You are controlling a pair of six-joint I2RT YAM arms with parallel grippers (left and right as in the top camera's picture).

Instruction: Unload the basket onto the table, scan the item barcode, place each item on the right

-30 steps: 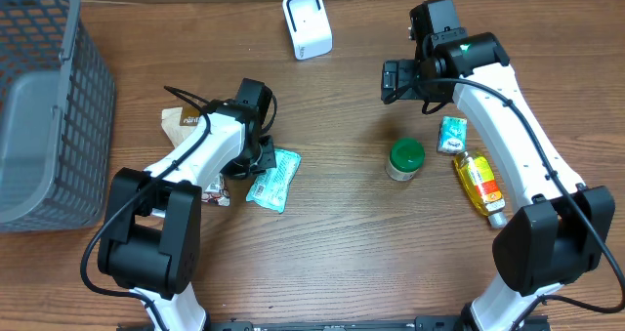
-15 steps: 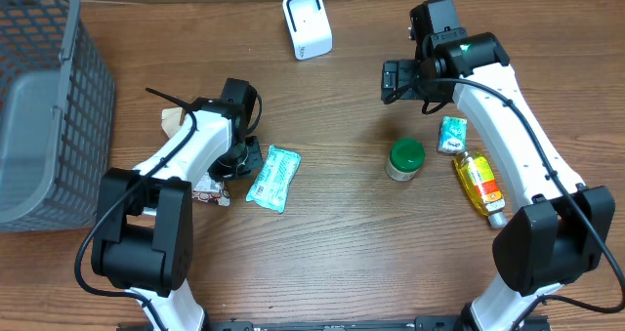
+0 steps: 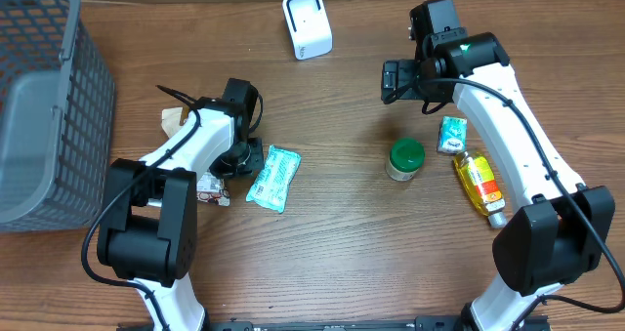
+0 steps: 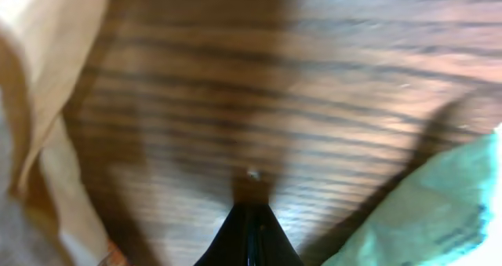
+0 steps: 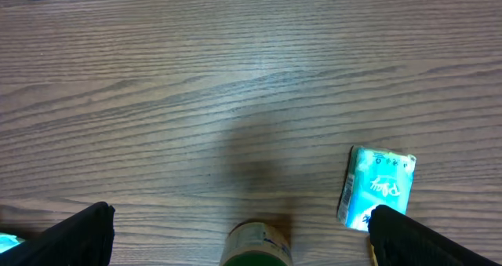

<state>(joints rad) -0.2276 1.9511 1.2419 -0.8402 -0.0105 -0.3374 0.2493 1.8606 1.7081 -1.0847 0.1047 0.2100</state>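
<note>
Wood tabletop [image 3: 342, 253], L hand [image 4: 249, 216] closed, low, R hand [image 3: 391, 81] spread wide

Even bright light, soft shadows, left-wrist view blurred

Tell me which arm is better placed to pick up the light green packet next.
Left. Its fingers, shut and empty, sit low just beside the packet. The right fingers stand open but far across the table, near the green-lidded jar.
</note>
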